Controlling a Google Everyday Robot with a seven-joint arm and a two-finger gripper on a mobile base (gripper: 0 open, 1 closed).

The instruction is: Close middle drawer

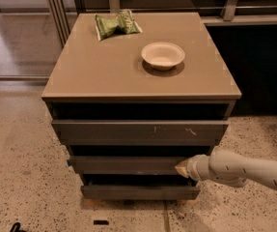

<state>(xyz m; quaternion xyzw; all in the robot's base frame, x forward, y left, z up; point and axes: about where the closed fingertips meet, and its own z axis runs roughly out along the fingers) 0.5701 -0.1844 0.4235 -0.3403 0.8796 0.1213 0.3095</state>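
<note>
The middle drawer point(126, 165) is a plain grey-brown flat front in the cabinet, between the scratched top drawer point(140, 131) and the dark bottom drawer point(138, 192). It stands out only a little from the cabinet body. My gripper point(183, 168) comes in from the right on a white arm point(246, 170) and its tip touches the right end of the middle drawer's front.
The cabinet top point(99, 71) carries a white bowl point(162, 55) and a green snack bag point(117, 23). Speckled floor lies in front and to the left. A dark counter base stands to the right, railings behind.
</note>
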